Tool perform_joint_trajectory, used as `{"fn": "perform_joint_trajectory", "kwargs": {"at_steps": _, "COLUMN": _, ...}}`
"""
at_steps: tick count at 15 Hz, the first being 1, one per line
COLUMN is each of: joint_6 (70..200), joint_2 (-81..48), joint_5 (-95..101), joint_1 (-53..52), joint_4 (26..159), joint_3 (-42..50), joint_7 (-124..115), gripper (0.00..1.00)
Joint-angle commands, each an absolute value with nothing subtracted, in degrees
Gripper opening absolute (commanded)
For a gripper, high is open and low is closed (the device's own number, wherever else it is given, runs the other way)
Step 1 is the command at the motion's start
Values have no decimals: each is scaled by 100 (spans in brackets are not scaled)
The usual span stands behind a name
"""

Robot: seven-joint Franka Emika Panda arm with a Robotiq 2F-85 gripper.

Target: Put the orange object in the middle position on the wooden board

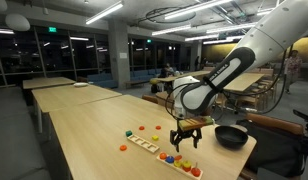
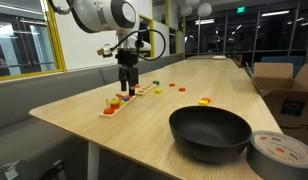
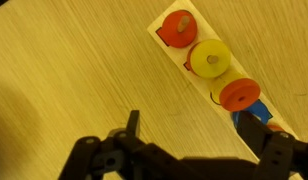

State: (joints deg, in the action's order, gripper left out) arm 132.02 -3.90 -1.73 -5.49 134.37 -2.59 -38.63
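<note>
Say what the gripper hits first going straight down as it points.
Probably the tilted orange-red disc on the wooden strip, under one finger of the open gripper; the other finger is over bare table. Depth is unclear.

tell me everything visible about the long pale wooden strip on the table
The long, narrow, pale wooden strip lies flat on the big pale wooden tabletop, slanting across the wrist view. A red disc, a yellow disc and an orange-red disc sit in a row on it, a blue piece further along. The open pincer hangs above it, apparently not touching.
</note>
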Motion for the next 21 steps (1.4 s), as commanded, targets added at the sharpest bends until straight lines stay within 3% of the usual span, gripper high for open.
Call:
{"fn": "perform_joint_trajectory", "kwargs": {"at_steps": 1, "joint_6": 13070, "joint_2": -164, "joint_5": -47, "joint_1": -558, "joint_4": 13557, "joint_3": -282, "joint_7": -4011, "gripper": 100}}
{"fn": "perform_joint_trajectory", "kwargs": {"at_steps": 21, "joint_6": 12897, "joint_2": -30, "joint_5": -97, "joint_1": -652, "joint_4": 13764, "joint_3": -428, "joint_7": -4042, "gripper": 100}}
